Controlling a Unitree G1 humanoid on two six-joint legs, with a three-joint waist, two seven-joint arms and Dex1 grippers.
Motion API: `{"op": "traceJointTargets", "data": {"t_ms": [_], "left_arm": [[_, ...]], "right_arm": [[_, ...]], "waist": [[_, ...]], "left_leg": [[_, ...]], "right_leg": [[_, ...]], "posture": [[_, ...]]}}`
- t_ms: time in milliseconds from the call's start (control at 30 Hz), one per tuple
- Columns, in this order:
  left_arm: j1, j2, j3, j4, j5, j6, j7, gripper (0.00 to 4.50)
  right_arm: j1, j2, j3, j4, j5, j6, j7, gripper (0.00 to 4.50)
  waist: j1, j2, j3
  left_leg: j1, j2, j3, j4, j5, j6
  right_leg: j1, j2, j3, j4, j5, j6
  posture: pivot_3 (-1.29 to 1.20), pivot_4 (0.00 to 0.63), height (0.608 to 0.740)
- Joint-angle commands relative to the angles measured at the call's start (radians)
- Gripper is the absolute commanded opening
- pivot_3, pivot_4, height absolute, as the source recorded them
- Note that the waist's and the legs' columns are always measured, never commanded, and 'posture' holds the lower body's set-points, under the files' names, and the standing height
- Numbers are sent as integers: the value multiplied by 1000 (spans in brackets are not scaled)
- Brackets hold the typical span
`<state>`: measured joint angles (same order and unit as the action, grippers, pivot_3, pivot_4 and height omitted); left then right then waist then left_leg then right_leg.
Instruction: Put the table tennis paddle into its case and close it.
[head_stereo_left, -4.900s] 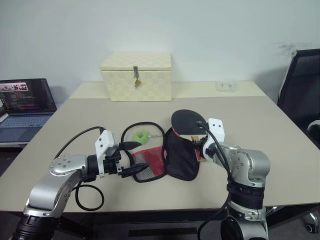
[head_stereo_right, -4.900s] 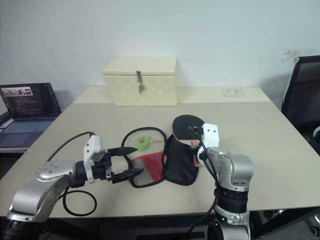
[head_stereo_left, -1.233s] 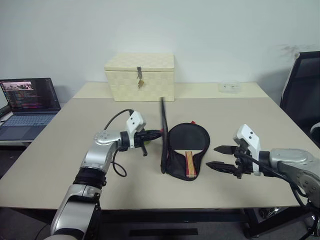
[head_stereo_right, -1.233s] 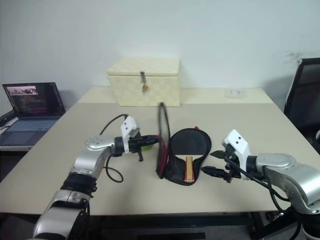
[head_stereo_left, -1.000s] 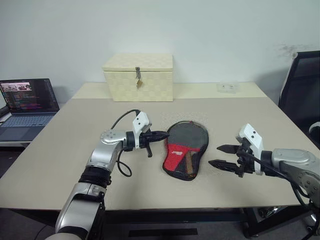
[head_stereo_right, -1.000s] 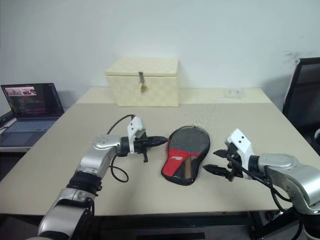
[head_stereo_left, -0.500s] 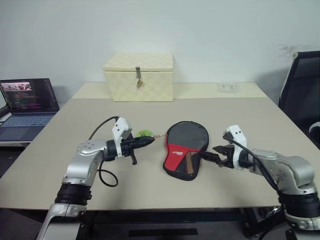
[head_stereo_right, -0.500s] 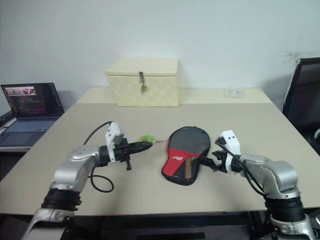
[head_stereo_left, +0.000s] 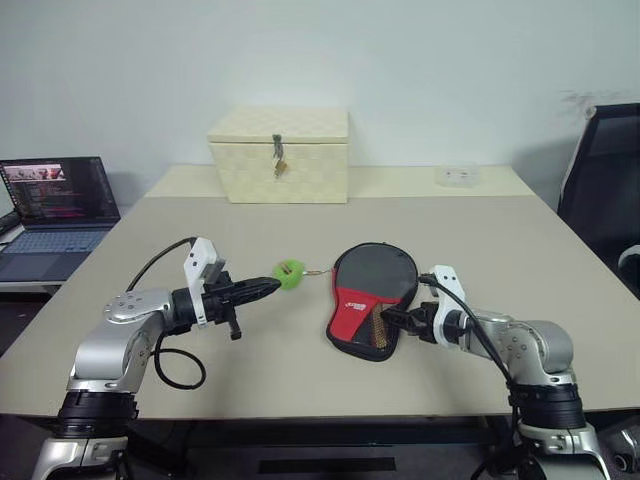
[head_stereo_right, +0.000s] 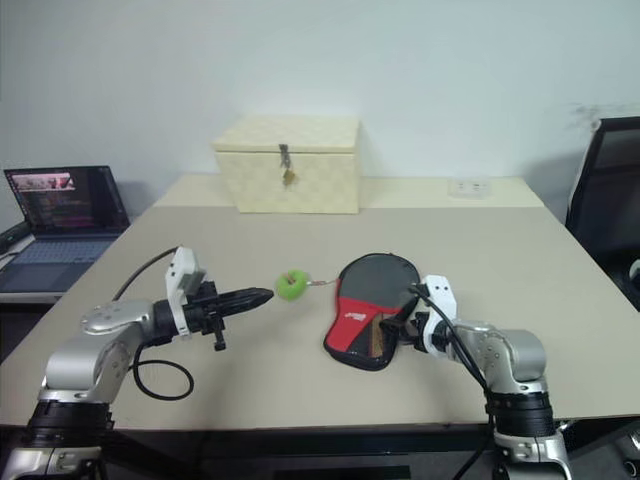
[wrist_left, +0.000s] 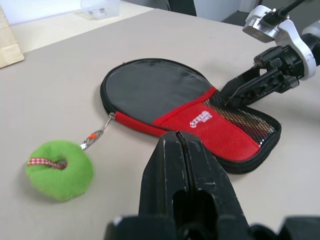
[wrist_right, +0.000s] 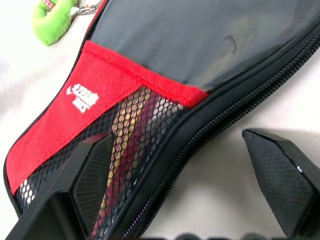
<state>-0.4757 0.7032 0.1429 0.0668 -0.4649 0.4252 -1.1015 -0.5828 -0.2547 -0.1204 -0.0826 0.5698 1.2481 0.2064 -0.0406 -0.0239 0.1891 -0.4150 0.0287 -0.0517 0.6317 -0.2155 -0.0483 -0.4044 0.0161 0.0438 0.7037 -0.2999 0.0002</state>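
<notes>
At left of centre the left claw (head_stereo_left: 262, 288) is pressed together, empty, just beside the fuzzy green pull tag (head_stereo_left: 291, 273). The paddle-shaped black fabric case (head_stereo_left: 372, 298) with red logo panel lies folded shut at mid-frame on the beige table (head_stereo_left: 500, 230), the paddle's striped handle showing through its mesh. At its right, the right claw (wrist_right: 187, 182) is spread wide astride the case's zipper edge; zipping seems to remain, so one claw should pin the case while the other draws the tag

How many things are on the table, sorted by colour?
Black: 1, the black-and-red fabric paddle case.
Cream: 1, the cream checkered latched box.
Green: 1, the fuzzy green pull tag.
Clear: 1, the small clear plastic item.
Total: 4.
</notes>
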Motion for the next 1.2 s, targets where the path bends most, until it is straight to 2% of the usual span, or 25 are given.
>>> {"op": "traceJointTargets", "data": {"t_ms": [33,233,367,667,933,1200], "left_arm": [[-5,7,16,-43,-14,-12,9,0],[-4,7,12,-43,-9,-19,14,0],[3,11,14,-46,-9,-21,16,0],[23,19,24,-65,-12,-17,25,0],[55,30,36,-101,-26,2,31,0],[124,63,36,-179,-83,59,-13,0]], "right_arm": [[-12,25,22,49,-24,-16,-1,4483],[-21,48,18,118,-51,-38,7,4483],[-29,73,34,126,-62,-50,9,3231],[-66,140,63,177,-101,-100,18,68],[-115,167,75,207,-95,-105,68,26],[-93,109,151,81,-43,-10,208,26]], "waist": [[-8,-1,-1],[-19,-4,-4],[-19,-5,-4],[-32,-5,-4],[-49,-5,-4],[-49,-5,-4]], "left_leg": [[1,0,0,0,0,0],[5,0,2,0,0,0],[7,0,2,0,0,0],[7,0,3,-2,0,0],[9,0,5,-2,0,0],[8,1,4,-4,0,0]], "right_leg": [[0,0,0,0,0,0],[1,1,1,4,0,0],[2,1,2,7,-1,1],[1,2,3,7,-1,-1],[1,4,4,9,-1,0],[-1,6,5,8,-3,-3]], "posture": [[0,150,740],[0,150,740],[0,150,740],[0,150,740],[0,150,740],[0,150,740]]}}
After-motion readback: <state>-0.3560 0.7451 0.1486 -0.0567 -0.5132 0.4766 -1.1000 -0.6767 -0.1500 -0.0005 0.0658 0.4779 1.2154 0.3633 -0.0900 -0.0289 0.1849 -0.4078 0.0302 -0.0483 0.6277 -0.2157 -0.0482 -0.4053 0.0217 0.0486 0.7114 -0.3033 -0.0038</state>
